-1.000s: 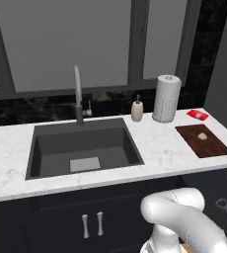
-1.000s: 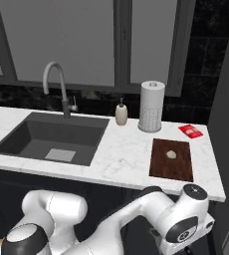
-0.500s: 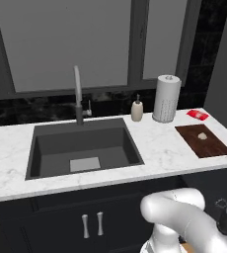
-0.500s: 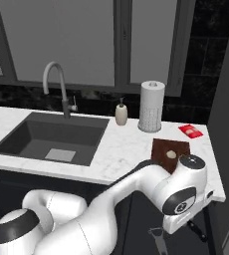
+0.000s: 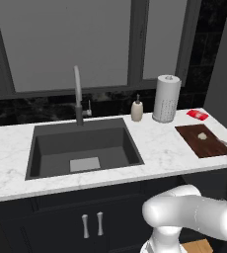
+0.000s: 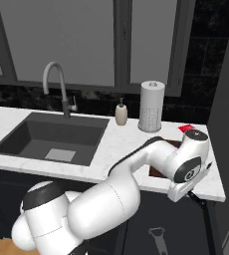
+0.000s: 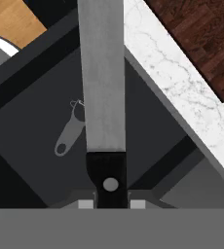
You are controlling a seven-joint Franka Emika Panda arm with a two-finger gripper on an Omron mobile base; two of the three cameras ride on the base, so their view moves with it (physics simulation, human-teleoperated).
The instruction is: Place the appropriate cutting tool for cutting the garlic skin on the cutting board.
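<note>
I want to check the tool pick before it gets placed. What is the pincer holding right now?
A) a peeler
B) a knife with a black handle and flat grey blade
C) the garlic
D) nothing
B: in the hand view the pincer is shut on the knife, its black handle between the fingertips; the peeler lies below in the open drawer.

We see our white arm (image 6: 136,169) bent up and over to the right, wrist turned downward, jaws clamped tight on a knife handle (image 7: 106,180).
</note>
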